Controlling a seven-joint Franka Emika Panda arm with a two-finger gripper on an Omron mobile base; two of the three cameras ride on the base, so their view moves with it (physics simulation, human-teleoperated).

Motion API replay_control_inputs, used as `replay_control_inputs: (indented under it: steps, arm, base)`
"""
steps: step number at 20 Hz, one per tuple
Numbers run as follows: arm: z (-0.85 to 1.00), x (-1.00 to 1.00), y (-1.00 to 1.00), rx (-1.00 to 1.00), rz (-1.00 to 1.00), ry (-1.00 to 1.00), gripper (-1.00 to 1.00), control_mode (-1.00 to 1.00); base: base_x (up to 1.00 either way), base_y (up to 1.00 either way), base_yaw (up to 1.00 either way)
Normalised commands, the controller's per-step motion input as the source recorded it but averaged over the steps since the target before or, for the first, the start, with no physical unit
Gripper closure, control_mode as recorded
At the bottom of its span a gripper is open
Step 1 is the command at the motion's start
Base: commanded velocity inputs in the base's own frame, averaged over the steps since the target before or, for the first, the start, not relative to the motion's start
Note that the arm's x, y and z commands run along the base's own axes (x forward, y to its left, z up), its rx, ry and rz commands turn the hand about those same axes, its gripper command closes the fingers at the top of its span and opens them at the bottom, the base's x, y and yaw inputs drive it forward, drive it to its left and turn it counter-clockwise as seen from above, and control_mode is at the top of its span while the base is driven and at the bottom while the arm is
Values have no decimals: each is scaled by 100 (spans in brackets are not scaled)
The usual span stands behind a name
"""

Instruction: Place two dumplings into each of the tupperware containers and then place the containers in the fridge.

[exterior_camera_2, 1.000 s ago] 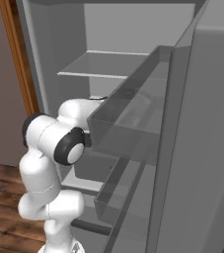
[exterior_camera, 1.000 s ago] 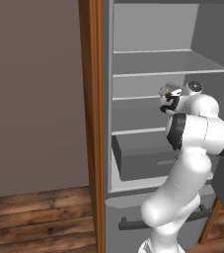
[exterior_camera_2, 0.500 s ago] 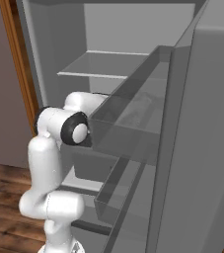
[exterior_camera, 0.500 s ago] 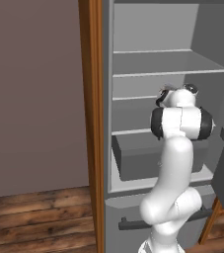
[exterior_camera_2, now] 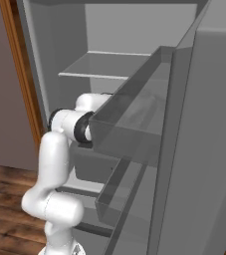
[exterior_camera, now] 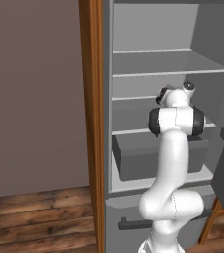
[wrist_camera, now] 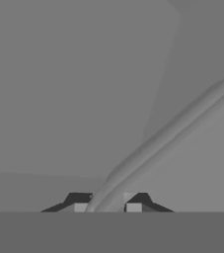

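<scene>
Fingers pinch the thin rim of a tupperware container inside the fridge; no readable writing.

Fridge stood open: tall grey cabinet, pale grey interior, thin horizontal shelves, a darker grey drawer low in the compartment, wood-panelled side on the left edge. In the right base view the fridge door was swung wide toward the camera, its see-through grey door bins projecting from the inner face. One tupperware container showed in the hand view as a smoky grey rounded rim running diagonally up from between the finger tips; contents couldn't be made out.
</scene>
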Motion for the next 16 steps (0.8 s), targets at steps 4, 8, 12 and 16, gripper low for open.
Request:
replay_control_inputs:
  steps: [4,8,12,16]
  arm:
    - [-44,34,7,0,-3,1,-100,-100]
    - [-36,8,0,0,-1,-2,-100,-100]
    - [-7,-31,0,0,0,-29,-100,-100]
    - [0,-78,0,0,0,-58,-100,-100]
  base:
    - [0,0,0]
    - [0,0,0]
    - [0,0,0]
    - [0,0,0]
